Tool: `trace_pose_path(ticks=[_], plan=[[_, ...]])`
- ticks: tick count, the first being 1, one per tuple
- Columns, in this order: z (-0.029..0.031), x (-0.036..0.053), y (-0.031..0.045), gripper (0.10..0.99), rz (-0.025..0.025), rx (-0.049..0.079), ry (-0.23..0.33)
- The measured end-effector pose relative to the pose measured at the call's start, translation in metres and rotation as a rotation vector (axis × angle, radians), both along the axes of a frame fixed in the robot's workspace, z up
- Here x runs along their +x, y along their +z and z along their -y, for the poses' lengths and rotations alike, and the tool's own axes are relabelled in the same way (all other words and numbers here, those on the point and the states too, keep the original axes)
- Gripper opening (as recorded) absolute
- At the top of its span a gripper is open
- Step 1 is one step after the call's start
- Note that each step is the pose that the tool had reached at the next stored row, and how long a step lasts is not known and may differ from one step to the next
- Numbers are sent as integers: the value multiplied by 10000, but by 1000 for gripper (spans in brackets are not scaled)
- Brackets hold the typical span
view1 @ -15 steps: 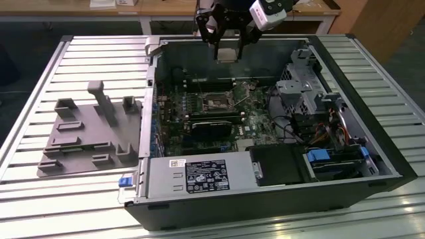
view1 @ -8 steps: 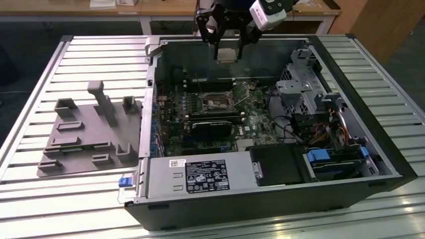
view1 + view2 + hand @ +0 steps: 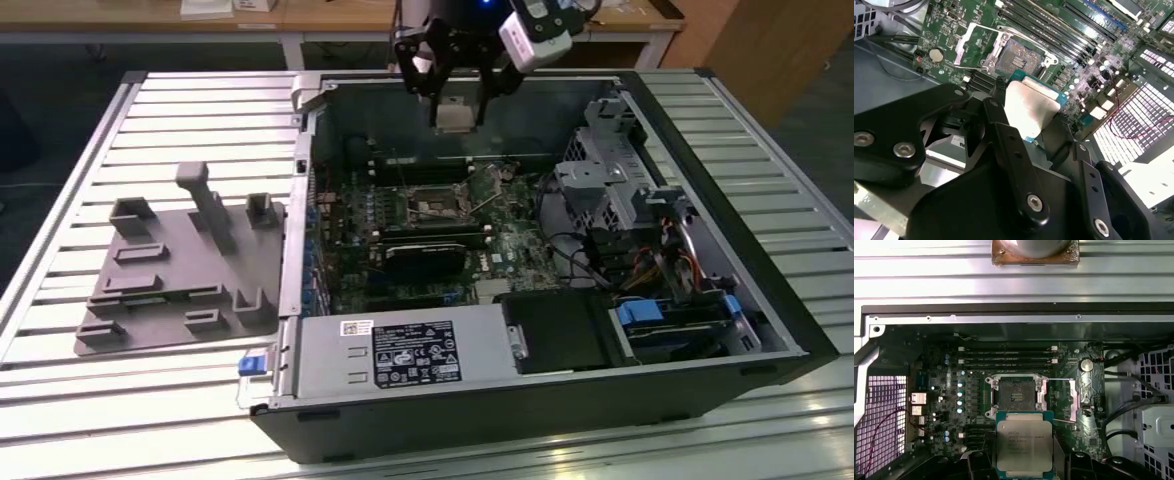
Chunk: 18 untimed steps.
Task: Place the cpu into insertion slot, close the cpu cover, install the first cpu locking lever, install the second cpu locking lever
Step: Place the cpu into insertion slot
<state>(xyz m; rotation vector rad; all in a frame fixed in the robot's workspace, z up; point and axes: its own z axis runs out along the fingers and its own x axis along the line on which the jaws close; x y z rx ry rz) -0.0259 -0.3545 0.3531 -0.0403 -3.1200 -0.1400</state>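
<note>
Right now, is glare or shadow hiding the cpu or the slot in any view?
Second wrist view: glare washes out the cpu top; slot evenly lit. First wrist view: both evenly lit, no glare; vent blown out. Exterior view: case interior dim, slot in shadow, rim visible.

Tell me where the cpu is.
The cpu is held in the gripper above the open computer case in the exterior view, apart from the empty insertion slot on the motherboard beneath.

A grey fixture [image 3: 160, 300] lies on the slatted table [image 3: 134, 420] beside the open case [image 3: 534, 420].
</note>
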Motion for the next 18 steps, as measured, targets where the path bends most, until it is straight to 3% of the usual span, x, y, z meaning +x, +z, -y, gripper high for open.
trace_pose_path(ticks=[8,18], plan=[[0,-2,-118,533,3,-18,-332],[0,-2,-277,533,2,-19,-1853]])
